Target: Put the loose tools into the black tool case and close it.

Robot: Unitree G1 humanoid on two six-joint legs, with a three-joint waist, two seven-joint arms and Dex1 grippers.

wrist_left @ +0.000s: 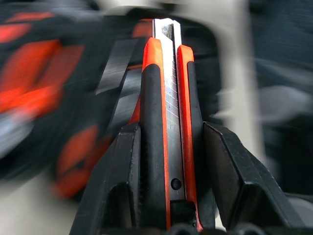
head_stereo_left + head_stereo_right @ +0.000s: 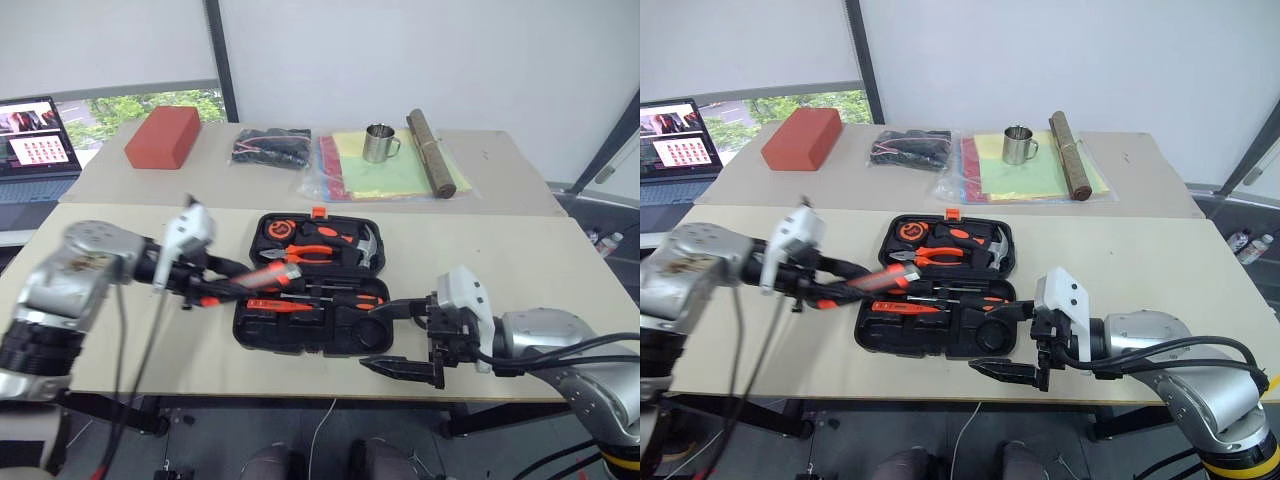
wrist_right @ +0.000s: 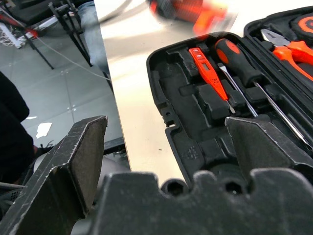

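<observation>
The black tool case (image 2: pixel 246 336) lies open on the near table. Its far half holds pliers (image 2: pixel 305 252), a hammer (image 2: pixel 365 245) and a tape measure (image 2: pixel 272 230). In the near half lie an orange tester pen (image 3: pixel 208 68) and a screwdriver (image 3: pixel 244 63). My left gripper (image 2: pixel 243 280) is shut on the orange-and-black utility knife (image 1: pixel 166 122), held a little above the case's left side with the blade end pointing toward the case. At the case's front right corner my right gripper (image 2: pixel 368 338) stands open with nothing between its fingers.
On a second table behind sit a red block (image 2: pixel 163 137), a black bag of cables (image 2: pixel 272 147), a metal cup (image 2: pixel 379 143), coloured folders (image 2: pixel 385 170) and a rolled mat (image 2: pixel 432 152). A laptop (image 2: pixel 35 140) stands at far left.
</observation>
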